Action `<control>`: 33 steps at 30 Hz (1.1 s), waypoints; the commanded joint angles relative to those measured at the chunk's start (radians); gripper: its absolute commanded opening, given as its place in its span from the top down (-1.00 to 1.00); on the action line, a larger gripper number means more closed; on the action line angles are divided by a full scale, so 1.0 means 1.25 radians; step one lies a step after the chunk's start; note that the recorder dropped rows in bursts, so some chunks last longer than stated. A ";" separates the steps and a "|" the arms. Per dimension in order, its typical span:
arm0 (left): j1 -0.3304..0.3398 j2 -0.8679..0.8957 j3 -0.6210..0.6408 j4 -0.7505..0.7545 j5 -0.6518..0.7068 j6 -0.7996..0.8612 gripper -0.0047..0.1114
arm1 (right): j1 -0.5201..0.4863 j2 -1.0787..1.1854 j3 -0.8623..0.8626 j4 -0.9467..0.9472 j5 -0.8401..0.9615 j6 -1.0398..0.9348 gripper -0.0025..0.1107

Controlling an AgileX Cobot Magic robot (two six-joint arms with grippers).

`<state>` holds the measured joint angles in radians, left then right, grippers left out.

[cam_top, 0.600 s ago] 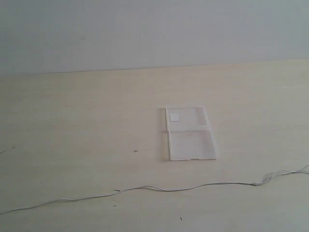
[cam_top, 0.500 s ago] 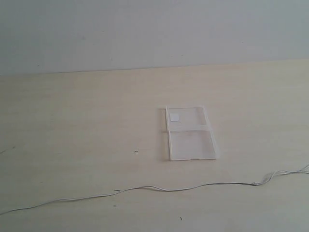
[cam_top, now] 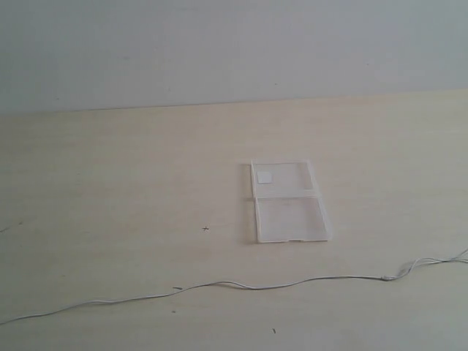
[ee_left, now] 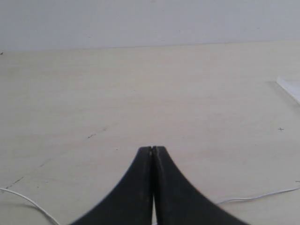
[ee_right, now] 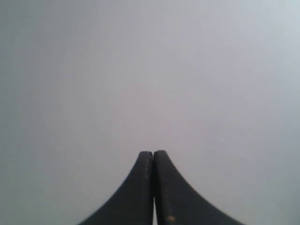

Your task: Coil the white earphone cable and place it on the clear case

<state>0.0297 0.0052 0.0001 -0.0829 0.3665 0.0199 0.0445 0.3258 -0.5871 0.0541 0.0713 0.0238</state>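
Table: A pale wood-grain tabletop (cam_top: 110,183) fills most of the exterior view, with a plain grey-white wall (cam_top: 219,51) behind it.

Clear case: A flat, rectangular transparent plastic case (cam_top: 291,218) lies opened out on the table, a little right of the middle. Its two hinged halves lie one behind the other. A small white square sticker (cam_top: 264,176) sits in the far left corner of the far half.

Cable: A very thin white earphone cable (cam_top: 248,286) lies uncoiled in a gentle wave across the near part of the table, from the left edge of the exterior view to the right edge. It lies in front of the case and apart from it. Near the right end it passes a small inline piece (cam_top: 385,278) and splits into two strands.

Left hand: The black left gripper (ee_left: 153,148) has its two fingers pressed together tip to tip, with nothing between them and the tabletop ahead.

Left wrist view: This view shows a short length of cable on either side of the fingers and only one corner of the case at the picture's edge.

Right hand: The black right gripper (ee_right: 153,152) is likewise pressed closed on nothing.

Right wrist view: Behind the fingers is only a plain grey surface.

Exterior view alone: Only this view shows the whole case, the sticker and the cable's split.
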 commanded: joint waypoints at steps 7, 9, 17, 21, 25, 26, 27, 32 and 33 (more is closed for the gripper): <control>0.001 -0.004 0.000 -0.007 -0.010 0.000 0.92 | -0.005 0.573 -0.585 0.030 0.198 0.000 0.96; 0.001 -0.004 0.000 -0.007 -0.010 0.000 0.92 | -0.005 0.605 -0.604 0.105 0.173 0.007 0.96; 0.001 -0.004 0.000 -0.007 -0.010 0.000 0.92 | -0.005 0.645 -0.604 0.168 0.142 0.007 0.96; 0.001 -0.004 0.000 -0.007 -0.010 0.000 0.92 | -0.005 0.645 -0.604 0.168 0.140 0.002 0.96; 0.001 -0.004 0.000 -0.007 -0.010 0.000 0.92 | -0.005 0.645 -0.604 0.168 0.140 0.002 0.96; 0.001 -0.004 0.000 -0.007 -0.010 0.000 0.92 | -0.005 0.645 -0.604 0.168 0.140 0.002 0.96; 0.001 -0.004 0.000 -0.007 -0.010 0.000 0.92 | -0.005 0.645 -0.604 0.168 0.138 0.002 0.96; 0.001 -0.004 0.000 -0.007 -0.010 0.000 0.92 | -0.005 0.645 -0.604 0.148 0.138 0.002 0.96; 0.001 -0.004 0.000 -0.007 -0.010 0.000 0.92 | -0.005 0.645 -0.604 0.139 0.138 0.002 0.96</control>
<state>0.0297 0.0052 0.0001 -0.0829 0.3665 0.0199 0.0445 1.1319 -1.3353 0.2563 0.2594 0.0323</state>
